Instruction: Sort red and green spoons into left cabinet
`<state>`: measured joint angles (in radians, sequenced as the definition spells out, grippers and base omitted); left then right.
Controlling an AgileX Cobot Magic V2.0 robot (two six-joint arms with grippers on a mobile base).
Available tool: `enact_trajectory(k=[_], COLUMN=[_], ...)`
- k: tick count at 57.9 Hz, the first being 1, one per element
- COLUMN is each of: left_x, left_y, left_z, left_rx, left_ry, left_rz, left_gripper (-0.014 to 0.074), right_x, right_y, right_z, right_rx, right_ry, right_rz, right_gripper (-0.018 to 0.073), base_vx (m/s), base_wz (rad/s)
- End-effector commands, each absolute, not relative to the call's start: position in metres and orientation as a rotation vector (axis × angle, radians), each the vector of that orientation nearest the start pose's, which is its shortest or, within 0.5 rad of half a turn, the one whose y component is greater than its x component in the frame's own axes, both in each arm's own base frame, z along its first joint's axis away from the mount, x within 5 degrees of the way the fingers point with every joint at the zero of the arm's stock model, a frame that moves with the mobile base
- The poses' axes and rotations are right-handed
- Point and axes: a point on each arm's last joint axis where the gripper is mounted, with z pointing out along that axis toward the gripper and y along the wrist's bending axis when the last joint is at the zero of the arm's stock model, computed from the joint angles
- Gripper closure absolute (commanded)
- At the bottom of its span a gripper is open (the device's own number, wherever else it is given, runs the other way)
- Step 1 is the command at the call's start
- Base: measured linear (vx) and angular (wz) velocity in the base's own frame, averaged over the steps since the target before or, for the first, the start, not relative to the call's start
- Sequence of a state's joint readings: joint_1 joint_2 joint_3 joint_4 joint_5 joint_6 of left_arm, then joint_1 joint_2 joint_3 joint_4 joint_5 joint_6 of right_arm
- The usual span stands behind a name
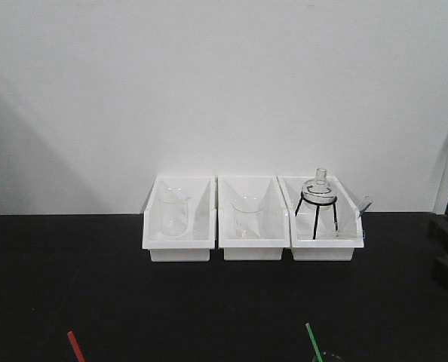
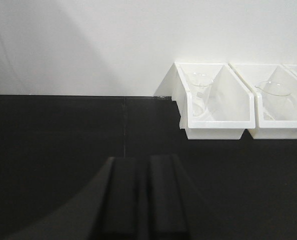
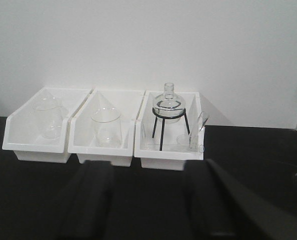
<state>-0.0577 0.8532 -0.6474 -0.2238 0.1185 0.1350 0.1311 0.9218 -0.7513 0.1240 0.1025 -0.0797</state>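
Observation:
In the front view, only the slim handle end of the red spoon [image 1: 75,346] shows at the bottom left edge. The handle end of the green spoon [image 1: 313,340] shows at the bottom right of centre, rising from what looks like a clear glass rim; both bowls are out of frame. The cabinet with shelves is out of view. My left gripper [image 2: 142,200] is shut with nothing between its dark fingers, low over the black table. My right gripper [image 3: 151,200] is open and empty, facing the white bins. Neither spoon shows in the wrist views.
Three white bins stand in a row against the white wall: the left bin [image 1: 177,245] and the middle bin [image 1: 253,245] each hold a glass beaker, and the right bin [image 1: 326,245] holds a round flask on a black tripod [image 1: 317,197]. A dark object [image 1: 446,253] sits at the right edge.

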Motion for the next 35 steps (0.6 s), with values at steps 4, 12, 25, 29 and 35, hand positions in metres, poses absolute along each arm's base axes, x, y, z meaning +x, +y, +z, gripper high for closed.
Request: enact_trajectory(k=[4, 12, 25, 29, 35], left_x=[0.184, 0.184, 0.184, 0.184, 0.184], left_y=[-0.012, -0.012, -0.012, -0.012, -0.012], left_z=[0.353, 0.353, 0.352, 0.352, 0.352], left_rx=[-0.025, -0.028, -0.027, -0.027, -0.027], left_ry=[1.680, 1.680, 1.688, 1.688, 1.690], left_rz=[-0.123, -0.126, -0.127, -0.127, -0.127], left_gripper=[0.0160, 0.0064, 0.0048, 0.0048, 0.0048], right_x=[0.198, 0.198, 0.202, 0.210, 0.226], right_y=[0.026, 0.026, 0.026, 0.027, 0.029], right_z=[0.378, 0.378, 0.377, 0.371, 0.357], right_rx=[-0.037, -0.040, -0.024, -0.053, -0.084], right_ry=[1.621, 1.623, 1.613, 1.635, 1.693], right_rz=[0.170, 0.168, 0.175, 0.146, 0.116], right_gripper=[-0.0148, -0.0169, -0.0117, -0.0090, -0.0048], base_vx=[0.00, 0.00, 0.00, 0.00, 0.00], base_wz=[0.00, 0.00, 0.00, 0.00, 0.00])
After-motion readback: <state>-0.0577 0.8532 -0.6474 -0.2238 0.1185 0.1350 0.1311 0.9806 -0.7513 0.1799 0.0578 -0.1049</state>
